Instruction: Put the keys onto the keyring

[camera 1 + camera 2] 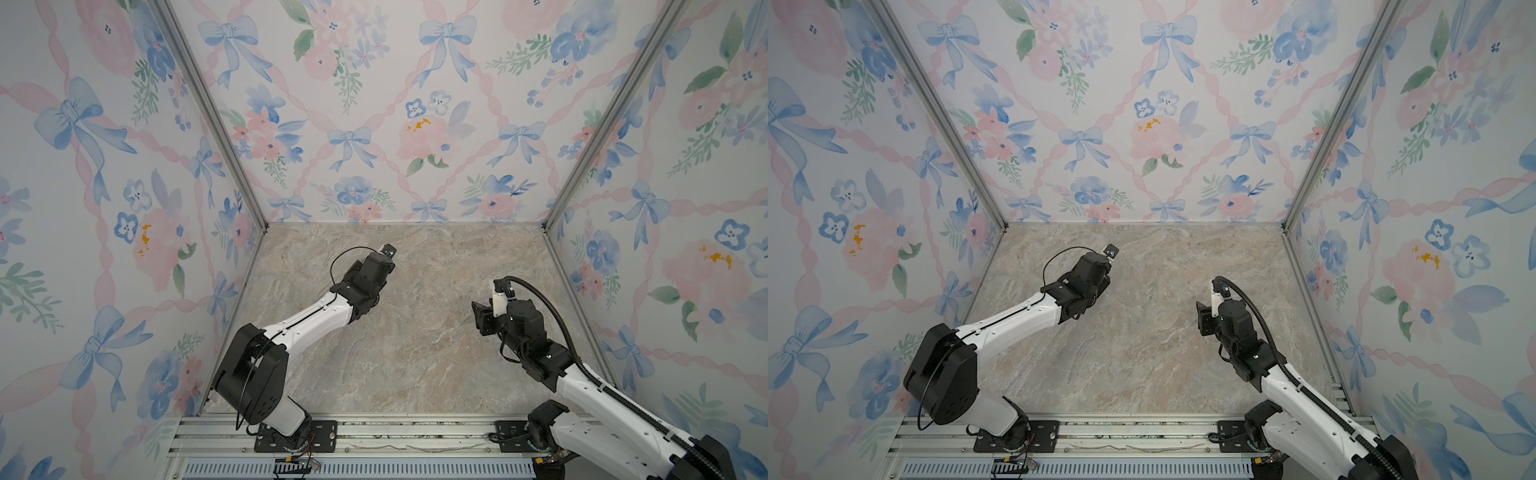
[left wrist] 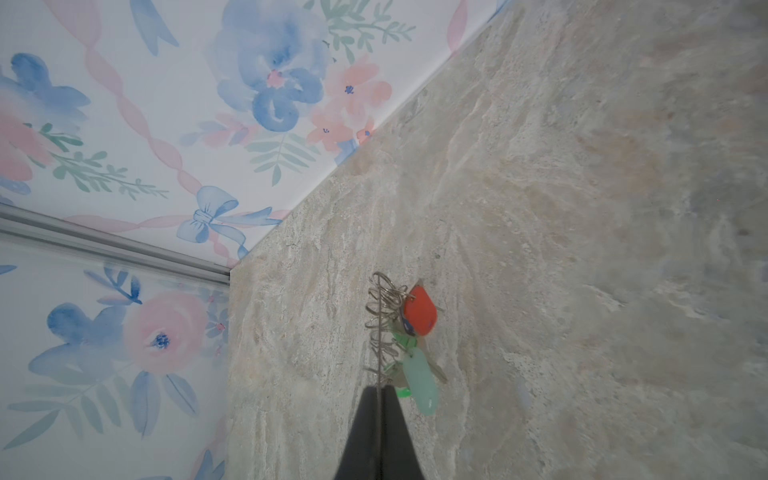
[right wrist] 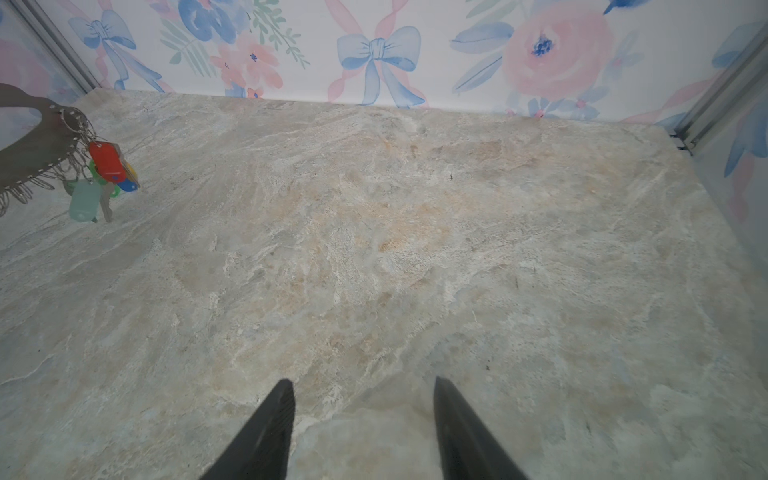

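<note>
Beige-grey marble-pattern tabletop (image 1: 415, 365) is spreading flat across the booth floor, veined and matte. Floral wallpaper walls (image 1: 374, 104) are closing it in at the back and both sides: pink ribbons, blue bows, pink and blue flowers, green sprigs. Left aluminium corner post (image 1: 211, 112) and right aluminium corner post (image 1: 604, 124) are running up where the walls are meeting. Silver extrusion rail (image 1: 415, 432) is lying along the tabletop's near edge. Slotted blue-grey vent strip (image 1: 374, 469) is sitting just in front of it.

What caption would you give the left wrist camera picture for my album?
Left end effector pinches the keyring edge-on, red key and pale green key hanging from its rings.
</note>
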{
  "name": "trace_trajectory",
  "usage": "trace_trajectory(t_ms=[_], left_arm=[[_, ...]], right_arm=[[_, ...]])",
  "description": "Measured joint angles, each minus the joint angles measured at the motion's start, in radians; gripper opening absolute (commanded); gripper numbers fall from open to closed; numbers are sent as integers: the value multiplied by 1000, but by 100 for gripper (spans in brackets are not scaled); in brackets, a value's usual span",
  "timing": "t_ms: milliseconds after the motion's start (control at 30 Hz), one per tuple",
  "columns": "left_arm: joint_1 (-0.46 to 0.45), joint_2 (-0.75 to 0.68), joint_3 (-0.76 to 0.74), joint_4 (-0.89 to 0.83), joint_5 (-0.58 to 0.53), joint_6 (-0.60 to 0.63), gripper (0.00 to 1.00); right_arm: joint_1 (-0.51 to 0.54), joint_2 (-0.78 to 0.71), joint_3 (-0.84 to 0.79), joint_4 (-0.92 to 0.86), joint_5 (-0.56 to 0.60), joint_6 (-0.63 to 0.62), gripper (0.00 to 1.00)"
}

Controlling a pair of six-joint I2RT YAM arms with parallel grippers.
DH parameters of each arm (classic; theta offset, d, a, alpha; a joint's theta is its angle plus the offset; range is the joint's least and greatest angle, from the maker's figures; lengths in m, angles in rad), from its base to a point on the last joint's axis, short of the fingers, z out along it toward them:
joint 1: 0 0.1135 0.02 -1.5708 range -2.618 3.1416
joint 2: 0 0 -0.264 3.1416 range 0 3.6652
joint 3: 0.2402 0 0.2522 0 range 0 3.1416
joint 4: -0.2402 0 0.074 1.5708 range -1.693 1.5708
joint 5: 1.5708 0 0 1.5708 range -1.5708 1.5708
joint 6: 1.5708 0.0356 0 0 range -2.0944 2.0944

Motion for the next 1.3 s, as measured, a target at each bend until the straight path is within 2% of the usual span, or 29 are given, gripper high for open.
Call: trace_trajectory(t_ms=[200,400,533,633,733,833,900,1000,1100,1300], left_arm=[[-34,91,-54,146,26,54,0],[-141,174,-98,197,88,90,0],[-208,177,-121,222,120,98,8],[-242,175,-142,243,145,94,21],[-263,150,-191,246,184,69,41],[-272,81,-248,247,233,28,57],[-270,11,-284,253,257,-2,66],[-245,-97,-339,293,290,-53,83],[-164,-187,-393,331,302,-127,98],[37,-303,-521,409,173,-246,98]], right_arm=[[-17,-2,2,-35,21,6,58],[-63,-2,8,-66,35,27,58],[-106,-2,21,-97,40,47,59],[-146,-2,35,-118,43,62,60],[-182,-2,41,-130,50,78,62],[-202,-2,41,-139,76,88,64],[-212,-2,40,-138,97,88,69],[-227,3,27,-111,121,71,73],[-233,42,5,-71,138,36,75],[-237,175,3,40,183,-51,75]])
